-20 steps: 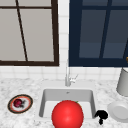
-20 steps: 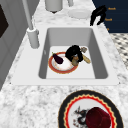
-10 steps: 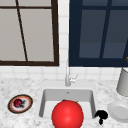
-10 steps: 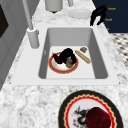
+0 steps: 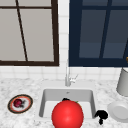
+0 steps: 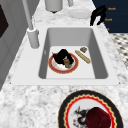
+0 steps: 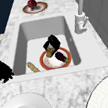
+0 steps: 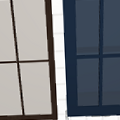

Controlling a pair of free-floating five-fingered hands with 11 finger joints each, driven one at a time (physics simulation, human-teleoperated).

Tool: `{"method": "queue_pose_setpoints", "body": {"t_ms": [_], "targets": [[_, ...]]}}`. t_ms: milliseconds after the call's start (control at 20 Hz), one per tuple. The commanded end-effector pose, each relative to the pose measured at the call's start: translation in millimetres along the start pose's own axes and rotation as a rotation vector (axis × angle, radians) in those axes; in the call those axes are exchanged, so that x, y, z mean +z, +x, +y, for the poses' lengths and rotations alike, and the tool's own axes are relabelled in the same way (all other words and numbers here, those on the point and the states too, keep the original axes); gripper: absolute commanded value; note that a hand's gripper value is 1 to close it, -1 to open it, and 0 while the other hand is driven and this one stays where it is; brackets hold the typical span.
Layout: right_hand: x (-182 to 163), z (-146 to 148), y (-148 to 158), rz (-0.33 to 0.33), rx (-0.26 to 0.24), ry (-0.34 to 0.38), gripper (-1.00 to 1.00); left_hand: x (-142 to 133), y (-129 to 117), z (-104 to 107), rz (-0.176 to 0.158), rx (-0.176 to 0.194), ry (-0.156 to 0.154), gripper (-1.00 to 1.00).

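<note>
Near counter: a patterned plate (image 6: 91, 110) with a dark red fruit (image 6: 98, 117) sat at the lower right of the left side view.
Sink: a red-rimmed plate (image 6: 63, 65) lay on the basin floor, left of centre.
Left hand: the left hand (image 6: 63, 56) was down on that plate, fingers curled about a small brown item (image 6: 66, 62); I judged the hold clenched on it.
Eggplant: an eggplant (image 7: 60, 56) rested on the same plate, just beside the hand.
Advice: lifting straight up would probably spare the eggplant and the bread stick (image 6: 82, 56) nearby.
Right hand: the right hand (image 5: 100, 116) hung over the sink's right edge, fingers drooping, holding nothing.
</note>
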Motion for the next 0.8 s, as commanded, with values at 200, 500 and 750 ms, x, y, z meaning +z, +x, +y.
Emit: {"method": "queue_pose_setpoints", "body": {"t_ms": [200,500,750], "targets": [[0.0,0.0,0.0,0.000,0.000,0.000,0.00,-3.0,-0.2,-13.0,0.010,-0.001,0.013,1.00],[0.0,0.0,0.0,0.000,0.000,0.000,0.00,-9.0,10.3,-3.4,0.005,-0.057,0.036,-1.00],[0.0,0.0,0.0,0.000,0.000,0.000,0.00,-12.2,20.0,-6.4,-0.024,0.005,0.019,-1.00]]}}
